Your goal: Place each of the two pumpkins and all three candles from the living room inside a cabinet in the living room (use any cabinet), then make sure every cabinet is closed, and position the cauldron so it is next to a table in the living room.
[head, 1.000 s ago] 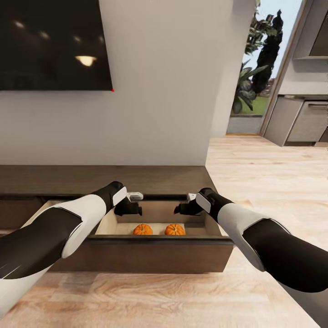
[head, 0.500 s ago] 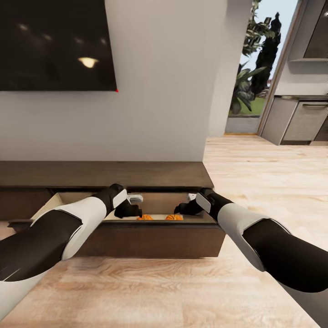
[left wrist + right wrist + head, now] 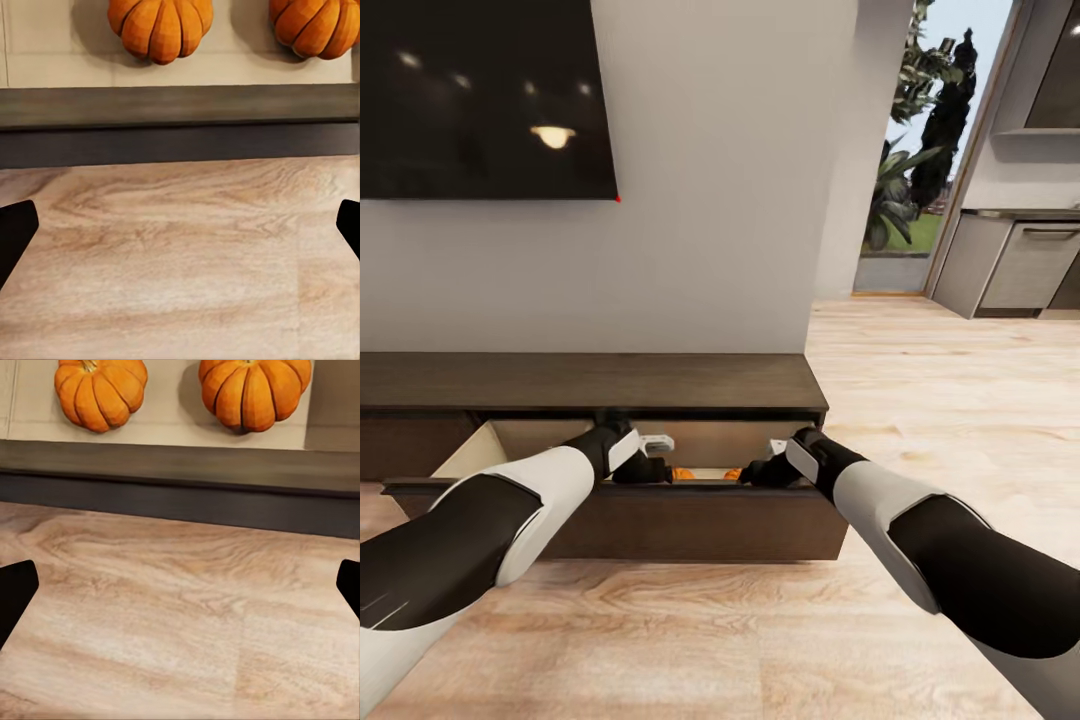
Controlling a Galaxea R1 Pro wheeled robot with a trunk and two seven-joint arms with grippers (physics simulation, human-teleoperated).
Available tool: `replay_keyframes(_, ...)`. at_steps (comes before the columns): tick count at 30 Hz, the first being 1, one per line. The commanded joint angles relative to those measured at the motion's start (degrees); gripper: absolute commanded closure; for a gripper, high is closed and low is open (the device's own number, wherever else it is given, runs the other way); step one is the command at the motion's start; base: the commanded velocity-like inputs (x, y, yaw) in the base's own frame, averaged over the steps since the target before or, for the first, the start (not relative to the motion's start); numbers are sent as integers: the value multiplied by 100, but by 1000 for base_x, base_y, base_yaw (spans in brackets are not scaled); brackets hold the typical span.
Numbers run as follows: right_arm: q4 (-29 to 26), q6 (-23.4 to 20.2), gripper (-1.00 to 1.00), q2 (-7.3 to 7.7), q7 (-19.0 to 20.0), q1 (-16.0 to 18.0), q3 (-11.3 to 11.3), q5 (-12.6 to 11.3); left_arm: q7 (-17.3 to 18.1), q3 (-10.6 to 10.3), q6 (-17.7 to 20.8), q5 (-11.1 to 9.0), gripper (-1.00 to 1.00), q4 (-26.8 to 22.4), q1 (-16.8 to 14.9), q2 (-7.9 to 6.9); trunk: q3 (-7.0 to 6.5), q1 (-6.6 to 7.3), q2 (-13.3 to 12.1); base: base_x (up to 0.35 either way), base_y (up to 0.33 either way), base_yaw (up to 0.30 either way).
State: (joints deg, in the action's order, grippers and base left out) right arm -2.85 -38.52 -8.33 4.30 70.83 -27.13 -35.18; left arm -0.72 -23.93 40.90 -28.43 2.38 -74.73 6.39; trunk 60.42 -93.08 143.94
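Sitting side by side on the pale floor of the open drawer (image 3: 660,520), low in the centre of the head view: both pumpkins, reduced there to two orange slivers, the left pumpkin (image 3: 682,473) and the right pumpkin (image 3: 732,474), peeking over the dark front panel. Seen larger at the top of the left wrist view (image 3: 160,26) (image 3: 315,24) and the right wrist view (image 3: 100,391) (image 3: 253,388), apart from each other, just behind the panel's top edge.

Compared with half a second ago: less of the drawer interior visible, front panel about as far out from the cabinet (image 3: 590,385), slightly less orange showing; a second ago both pumpkins lay fully exposed in a wide-open drawer. Camera also shifted between the oldest picture and this one, so part of that change perhaps only apparent.

Left gripper (image 3: 650,468) and right gripper (image 3: 758,472) lower than before, at the panel's upper edge, possibly touching it, though contact hard to confirm. Jaws of both spread wide and holding nothing, dark fingertips (image 3: 16,232) (image 3: 16,594) at the side edges of each wrist view over light wooden floor (image 3: 760,640).

Dark screen (image 3: 480,95) upper left on the wall.
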Motion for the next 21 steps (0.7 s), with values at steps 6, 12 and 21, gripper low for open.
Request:
replay_keyframes(6,3,230,-100,-122,30,-136,-47,3,-8,-42,-201,-65,-100,16,93,3,6,1,3,0,0,0)
replay_keyframes(12,117,313,-100,-148,27,-265,-41,2,-8,-40,-270,-66,-100,17,347,1,6,1,3,0,0,0)
replay_keyframes(21,243,369,-100,-151,27,-294,-43,2,-11,-38,-545,-64,-100,17,613,-35,6,1,3,0,0,0)
